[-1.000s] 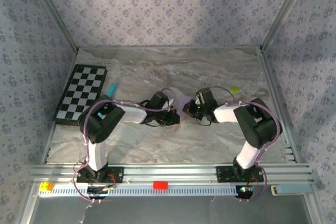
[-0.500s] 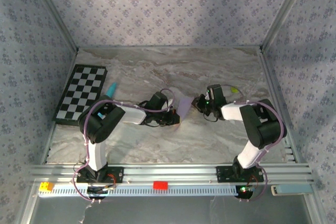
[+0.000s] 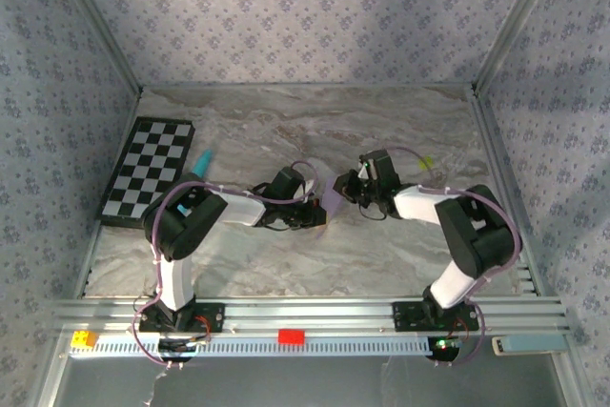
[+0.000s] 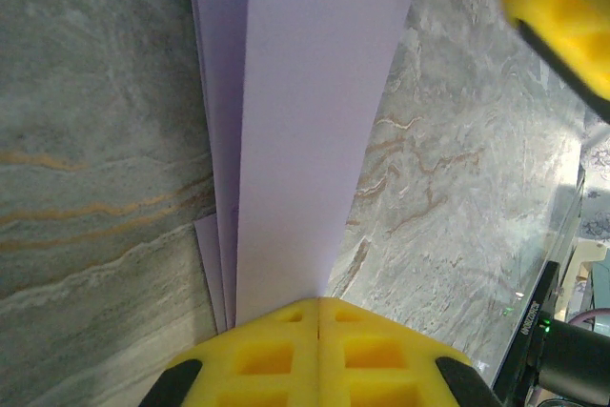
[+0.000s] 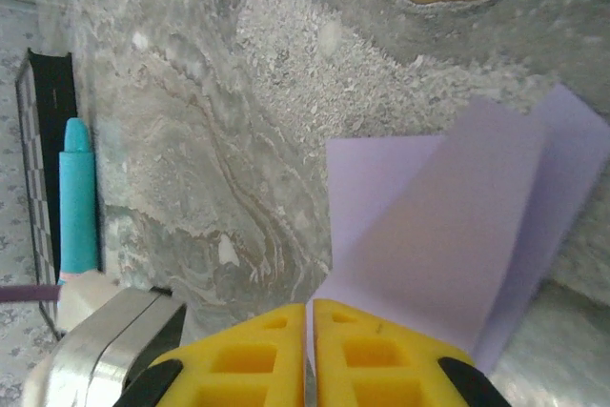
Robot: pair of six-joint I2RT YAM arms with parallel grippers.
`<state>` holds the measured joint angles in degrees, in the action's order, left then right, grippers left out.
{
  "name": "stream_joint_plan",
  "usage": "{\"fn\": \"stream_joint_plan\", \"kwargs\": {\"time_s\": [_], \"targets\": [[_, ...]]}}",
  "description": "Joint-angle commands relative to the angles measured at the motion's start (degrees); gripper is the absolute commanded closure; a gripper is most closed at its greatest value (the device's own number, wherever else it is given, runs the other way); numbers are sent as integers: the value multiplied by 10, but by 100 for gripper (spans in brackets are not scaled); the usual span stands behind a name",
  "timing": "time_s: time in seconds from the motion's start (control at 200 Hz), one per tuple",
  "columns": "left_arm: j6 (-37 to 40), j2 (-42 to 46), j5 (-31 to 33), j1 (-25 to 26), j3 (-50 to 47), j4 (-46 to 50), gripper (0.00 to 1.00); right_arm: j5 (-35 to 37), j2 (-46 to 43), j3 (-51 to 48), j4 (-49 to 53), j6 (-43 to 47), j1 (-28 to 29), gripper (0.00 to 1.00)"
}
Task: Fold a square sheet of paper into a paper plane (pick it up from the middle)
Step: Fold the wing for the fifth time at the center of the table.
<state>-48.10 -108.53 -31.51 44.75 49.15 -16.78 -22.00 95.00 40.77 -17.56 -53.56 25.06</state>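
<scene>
Right gripper (image 3: 346, 184) has risen a little, still slightly open by the folded paper (image 4: 305, 140) pinched in left gripper (image 4: 317, 308).

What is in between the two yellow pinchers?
The folded lilac paper. The left gripper pinches an edge of it, and the right gripper is beside it, still slightly open.

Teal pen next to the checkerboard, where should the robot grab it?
Probably the middle of the teal pen, straight down from above: it lies flat on the table, long and thin, so pinch across its width. The checkerboard sits close beside it, so room is tight.
</scene>
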Motion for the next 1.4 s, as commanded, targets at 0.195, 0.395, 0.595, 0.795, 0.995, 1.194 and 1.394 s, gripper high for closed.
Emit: {"fn": "stream_joint_plan", "kwargs": {"time_s": [0.195, 0.395, 0.595, 0.795, 0.995, 1.194, 1.394], "targets": [[0, -39, 10, 20, -26, 83, 100, 24, 82, 24, 14, 3, -29, 89], [0, -41, 6, 21, -32, 79, 100, 21, 98, 23, -4, 2, -74, 89], [-2, -41, 7, 22, -34, 75, 100, 17, 109, 36, 3, 3, -110, 89], [-2, -44, 5, 23, -31, 75, 100, 12, 117, 52, 14, 5, -126, 89], [-3, -45, 4, 23, -29, 76, 100, -9, 81, 82, 52, 22, -126, 89], [-2, -43, 5, 23, -28, 75, 100, -12, 11, 91, 104, 60, -116, 87], [-3, -41, 5, 23, -26, 75, 100, -33, -25, 56, 92, 57, -51, 89]]}}
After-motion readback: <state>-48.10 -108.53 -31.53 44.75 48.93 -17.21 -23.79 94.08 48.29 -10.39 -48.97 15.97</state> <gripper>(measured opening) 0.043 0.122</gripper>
